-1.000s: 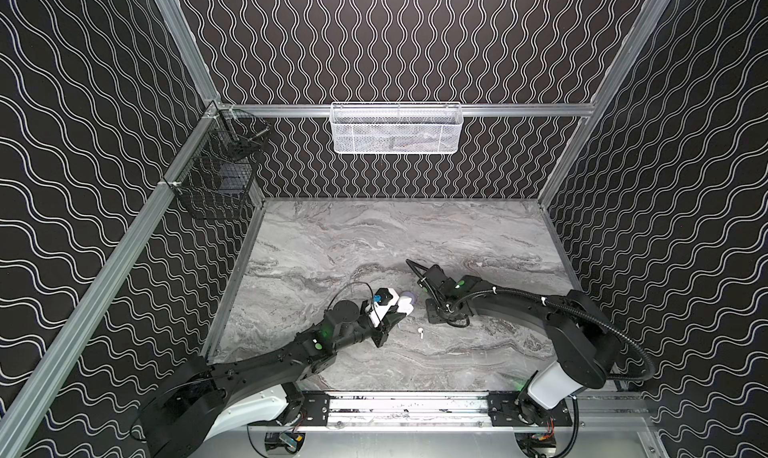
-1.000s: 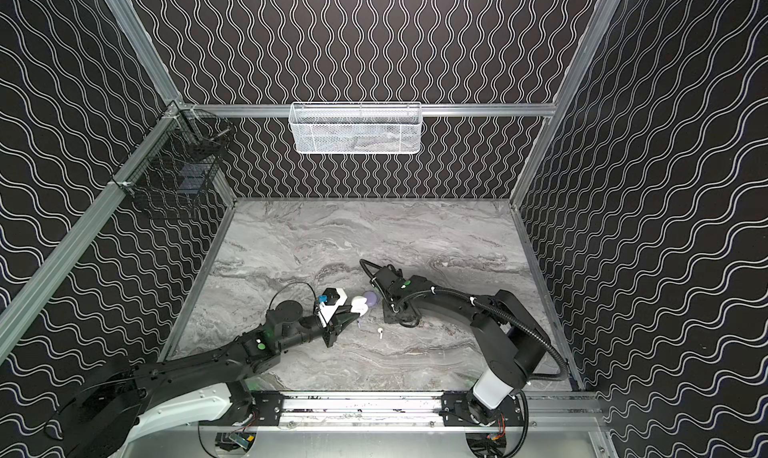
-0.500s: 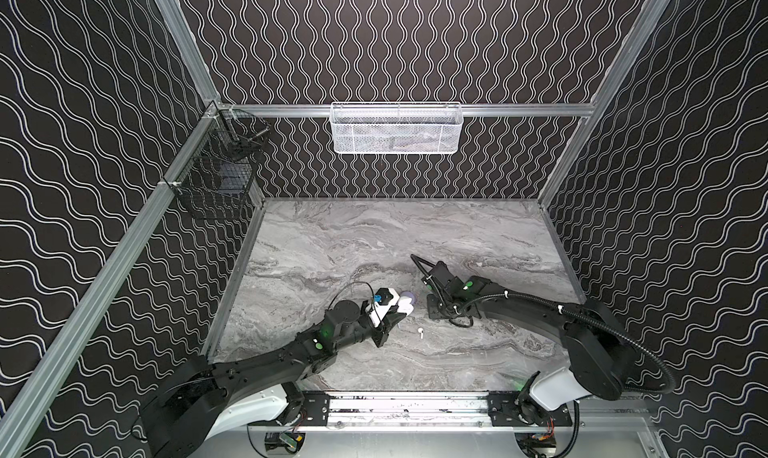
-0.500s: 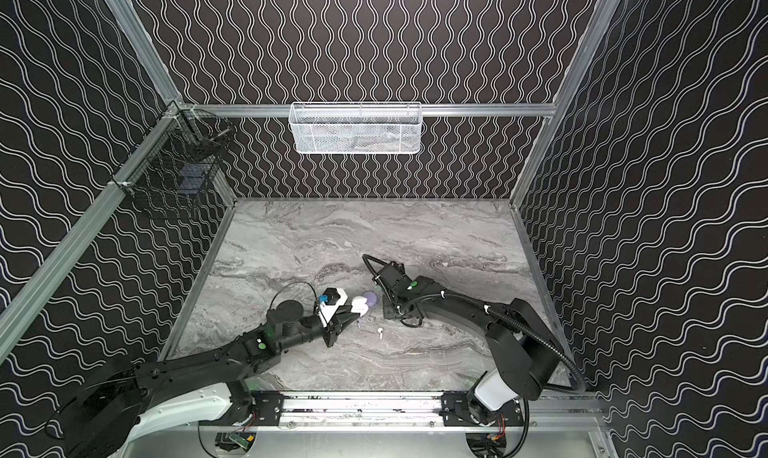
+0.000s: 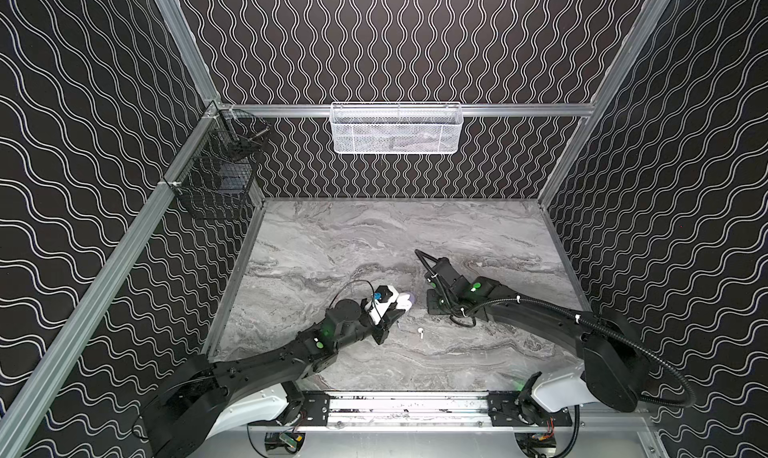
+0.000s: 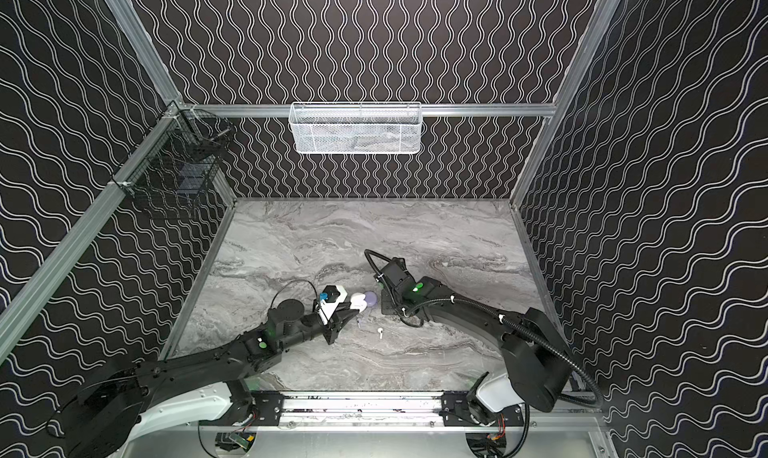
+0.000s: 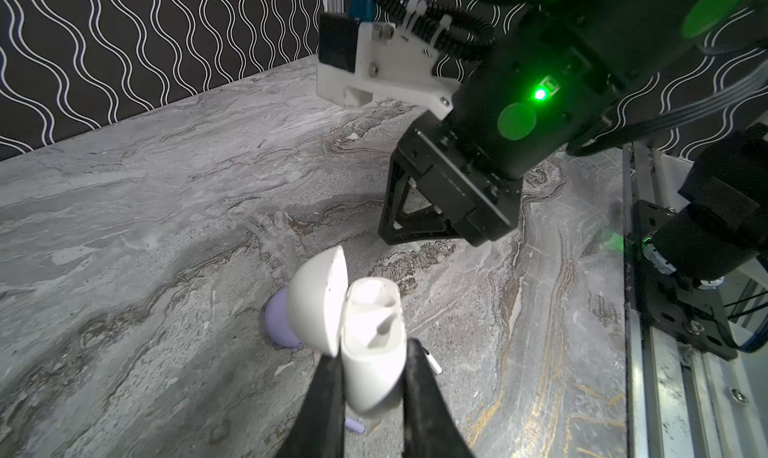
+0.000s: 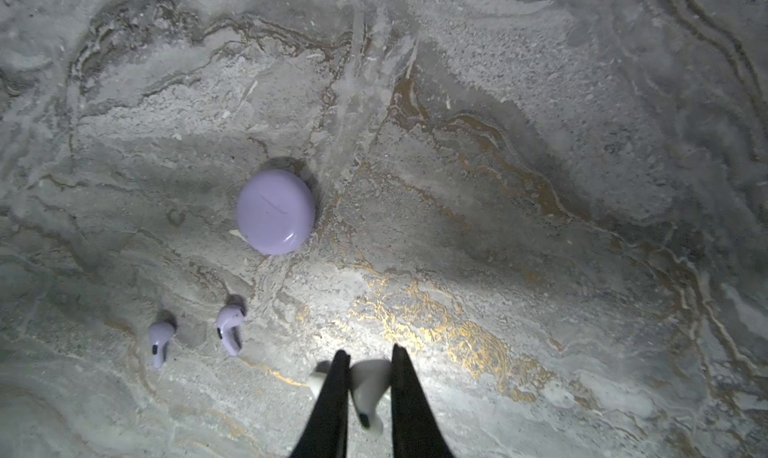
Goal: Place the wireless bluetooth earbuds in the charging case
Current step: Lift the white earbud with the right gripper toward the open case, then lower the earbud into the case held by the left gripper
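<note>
The right arm [image 5: 540, 318] has swung outward. The right gripper [image 8: 369, 354] pinches a white earbud [image 8: 368, 387]. The left gripper [image 7: 374, 352] clamps the open white case [image 7: 370, 339], seemingly empty. A second white earbud [image 5: 420, 332] lies between the grippers, and the lavender earbuds [image 8: 160, 339] lie near the left one, none yet inserted.

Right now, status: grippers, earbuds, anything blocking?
Left gripper shut on open white case. Right gripper shut on white earbud. Other white earbud, two lavender earbuds loose on table. Nothing blocking.
</note>
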Controlling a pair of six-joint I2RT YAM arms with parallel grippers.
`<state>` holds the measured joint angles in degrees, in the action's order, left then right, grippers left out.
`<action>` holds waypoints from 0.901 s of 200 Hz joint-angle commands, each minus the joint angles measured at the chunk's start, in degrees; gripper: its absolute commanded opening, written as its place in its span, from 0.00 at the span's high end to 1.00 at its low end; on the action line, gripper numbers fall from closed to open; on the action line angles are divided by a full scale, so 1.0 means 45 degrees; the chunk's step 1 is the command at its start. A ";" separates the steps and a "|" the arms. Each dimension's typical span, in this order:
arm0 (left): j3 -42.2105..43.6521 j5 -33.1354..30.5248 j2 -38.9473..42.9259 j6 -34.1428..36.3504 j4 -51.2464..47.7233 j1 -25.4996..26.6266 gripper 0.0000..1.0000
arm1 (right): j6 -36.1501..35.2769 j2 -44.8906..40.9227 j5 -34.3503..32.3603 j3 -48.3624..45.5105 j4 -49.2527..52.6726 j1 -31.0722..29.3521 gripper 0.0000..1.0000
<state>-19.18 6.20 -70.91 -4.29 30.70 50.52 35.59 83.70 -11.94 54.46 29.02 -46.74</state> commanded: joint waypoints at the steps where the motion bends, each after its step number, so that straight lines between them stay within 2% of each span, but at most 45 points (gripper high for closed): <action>1: -0.0147 -0.0406 -0.0037 -0.0052 0.0156 -0.0033 1.00 | 0.0361 -0.0267 -0.0275 0.0120 -0.0104 -0.0081 0.90; 122: -0.0309 -0.1592 -0.0237 -0.0217 -0.0450 -0.0094 1.00 | 0.0591 -0.1154 -0.0743 0.1177 -0.0137 -0.0962 0.90; 180: -0.0272 -0.2009 -0.0121 -0.0296 -0.0552 -0.0143 1.00 | 0.0598 -0.1237 -0.0432 0.1550 -0.0756 -0.1396 0.90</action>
<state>-20.03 -1.26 -71.85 -4.64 27.77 50.04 37.04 78.46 -14.22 60.38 28.14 -52.18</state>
